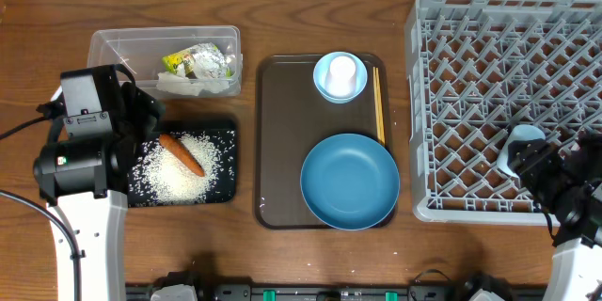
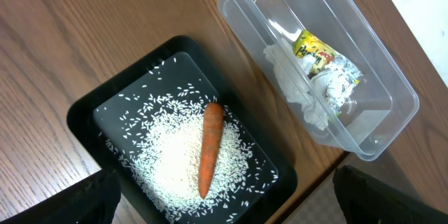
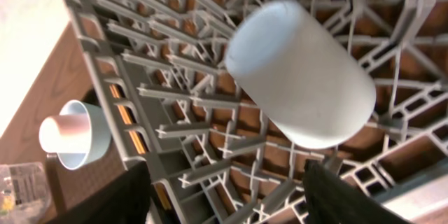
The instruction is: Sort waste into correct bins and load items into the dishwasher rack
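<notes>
The dishwasher rack [image 1: 470, 56] stands at the right. A pale-blue cup [image 3: 301, 70] rests mouth-down among the rack's pegs [image 3: 175, 105]. My right gripper [image 3: 231, 206] is open just in front of it, its fingers [image 3: 129, 196] wide apart and off the cup [image 1: 523, 138]. My left gripper [image 2: 231, 210] hangs open over the black tray [image 2: 84, 112], which holds rice [image 2: 168, 161] and a carrot [image 2: 208, 147]. The clear tub [image 2: 378, 77] holds the wrapper [image 2: 315, 49] and tissue [image 2: 290, 84]. On the brown tray sit a dark-blue bowl [image 1: 350, 181], a light-blue bowl [image 1: 324, 89] with a white cup [image 1: 341, 71], and chopsticks [image 1: 379, 103].
The brown serving tray [image 1: 277, 141] lies in the middle between the bins and the rack. The black tray [image 1: 226, 165] and clear tub [image 1: 122, 42] sit side by side at the left. Bare wooden table [image 1: 329, 9] runs along the back.
</notes>
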Motion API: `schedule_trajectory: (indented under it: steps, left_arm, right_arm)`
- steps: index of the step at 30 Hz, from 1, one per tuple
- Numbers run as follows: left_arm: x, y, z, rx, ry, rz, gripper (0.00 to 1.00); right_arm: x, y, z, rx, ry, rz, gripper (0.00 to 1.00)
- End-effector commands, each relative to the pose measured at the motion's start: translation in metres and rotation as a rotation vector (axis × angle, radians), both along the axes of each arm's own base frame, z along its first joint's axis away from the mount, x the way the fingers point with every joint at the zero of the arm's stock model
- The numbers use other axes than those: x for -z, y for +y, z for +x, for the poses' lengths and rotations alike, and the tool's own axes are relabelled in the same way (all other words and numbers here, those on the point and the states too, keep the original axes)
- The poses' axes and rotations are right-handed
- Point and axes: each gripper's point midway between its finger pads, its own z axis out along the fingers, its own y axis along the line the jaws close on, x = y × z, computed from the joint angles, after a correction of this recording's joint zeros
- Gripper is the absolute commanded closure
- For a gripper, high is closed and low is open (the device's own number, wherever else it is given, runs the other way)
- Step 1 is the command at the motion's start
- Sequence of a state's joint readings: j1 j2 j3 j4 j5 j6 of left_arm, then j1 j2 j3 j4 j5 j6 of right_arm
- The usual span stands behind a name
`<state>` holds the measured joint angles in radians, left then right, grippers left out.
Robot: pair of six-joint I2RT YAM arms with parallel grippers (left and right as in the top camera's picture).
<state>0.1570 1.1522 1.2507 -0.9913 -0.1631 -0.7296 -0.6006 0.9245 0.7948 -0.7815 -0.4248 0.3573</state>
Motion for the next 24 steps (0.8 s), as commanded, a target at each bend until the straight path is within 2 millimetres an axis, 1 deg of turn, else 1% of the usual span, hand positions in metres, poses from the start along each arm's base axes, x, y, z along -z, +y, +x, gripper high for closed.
schedule_trajectory:
  steps: [1, 3, 4, 11, 14, 19, 22, 24]
  left_arm:
    - [0.001, 0.002, 0.000, -0.009, 0.004, 0.000, 0.01]
    - [0.000, 0.002, 0.000, -0.009, 0.004, 0.000, 0.01]
    - [0.001, 0.002, 0.000, -0.009, 0.004, 0.000, 0.01]
    - [0.001, 0.002, 0.000, -0.009, 0.004, 0.000, 0.01]
    - [0.001, 0.002, 0.000, -0.009, 0.004, 0.000, 0.01]
    - [0.001, 0.002, 0.000, -0.009, 0.004, 0.000, 0.01]
    - [0.001, 0.002, 0.000, -0.009, 0.004, 0.000, 0.01]
    - [0.001, 0.002, 0.000, -0.009, 0.004, 0.000, 0.01]
  right_arm:
    - [-0.010, -0.009, 0.001, 0.029, -0.015, -0.051, 0.63]
    - [-0.008, -0.016, 0.001, 0.052, -0.002, -0.074, 0.95]
    - [-0.008, -0.017, 0.001, 0.056, 0.001, -0.082, 0.99]
    - [-0.007, -0.022, 0.002, 0.097, 0.038, -0.164, 0.99]
    - [-0.008, -0.020, 0.002, 0.118, 0.057, -0.223, 0.99]
    - [-0.019, 0.000, 0.011, 0.078, 0.030, -0.320, 0.99]
    - [-0.029, 0.017, 0.026, 0.029, -0.024, -0.386, 0.99]
    - [-0.036, 0.021, 0.034, 0.016, -0.041, -0.477, 0.99]
